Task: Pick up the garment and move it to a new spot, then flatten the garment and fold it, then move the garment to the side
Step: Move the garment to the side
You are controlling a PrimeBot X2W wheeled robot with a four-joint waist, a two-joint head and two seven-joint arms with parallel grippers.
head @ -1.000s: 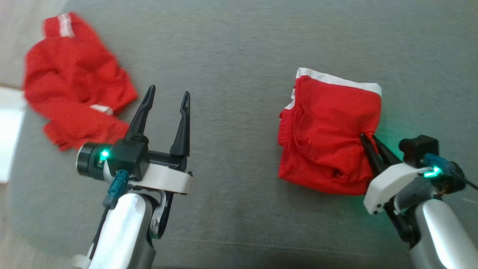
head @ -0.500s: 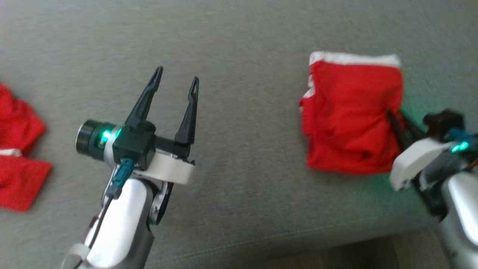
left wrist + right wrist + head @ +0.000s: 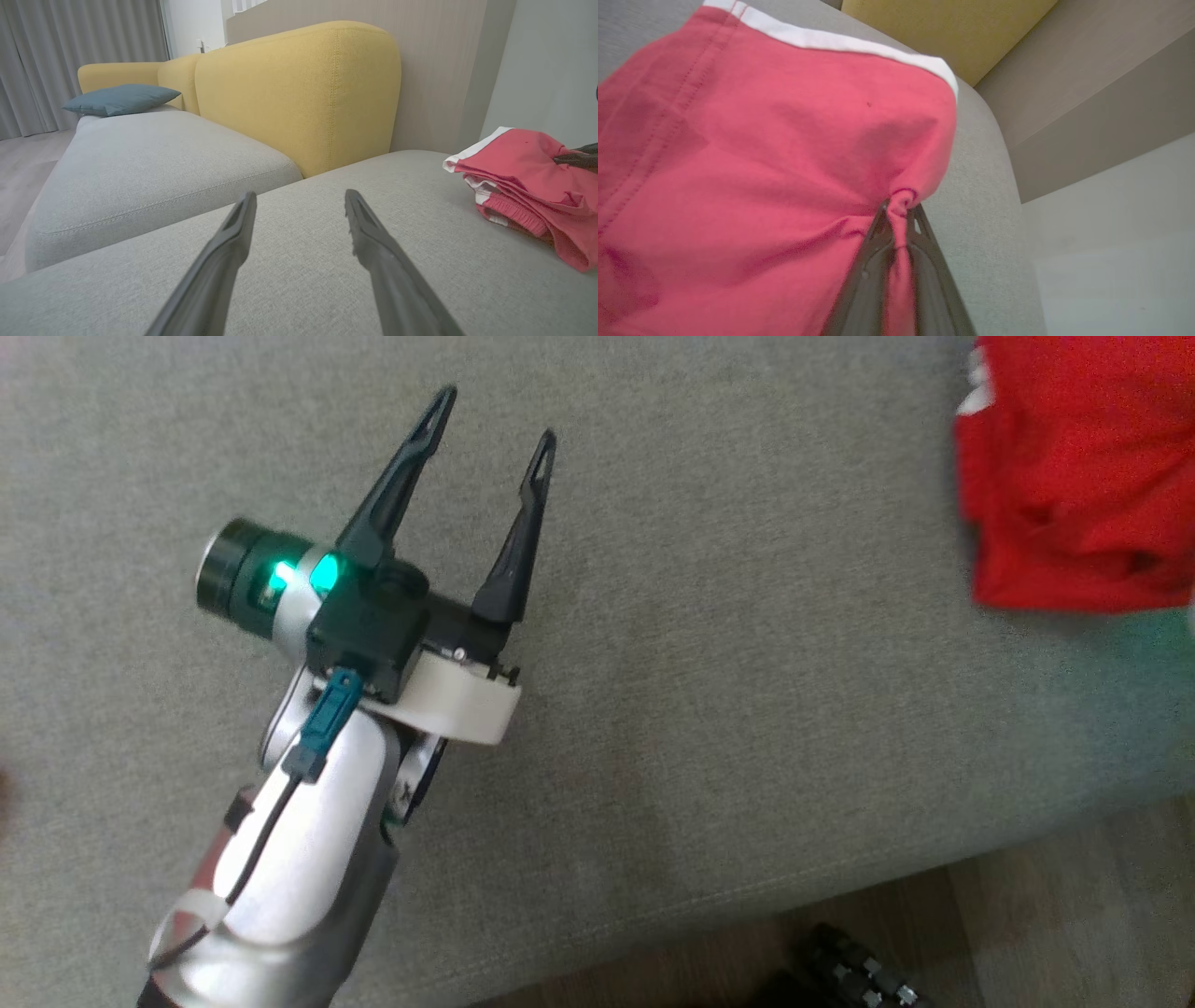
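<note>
Right pincer (image 3: pixel 900 212) clamps the folded red garment (image 3: pixel 761 140) by its edge; left pincer (image 3: pixel 497 415) gapes empty. Dragging from one pinch could unfold it.

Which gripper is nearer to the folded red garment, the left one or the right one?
Right. The right gripper is shut on the red garment at its edge. The left gripper hovers open over the grey cushion, apart from the garment.

The left tool (image 3: pixel 498 415) has two long dark tapering fingers (image 3: pixel 397 495), slotted near the tips, on a black block (image 3: pixel 373 616). Behind it sit a white curved bracket (image 3: pixel 462 705), a green-lit dark cylinder (image 3: pixel 233 579), and a teal connector (image 3: pixel 327 714) whose black cable (image 3: pixel 261 845) trails down the silver forearm (image 3: pixel 299 887).
</note>
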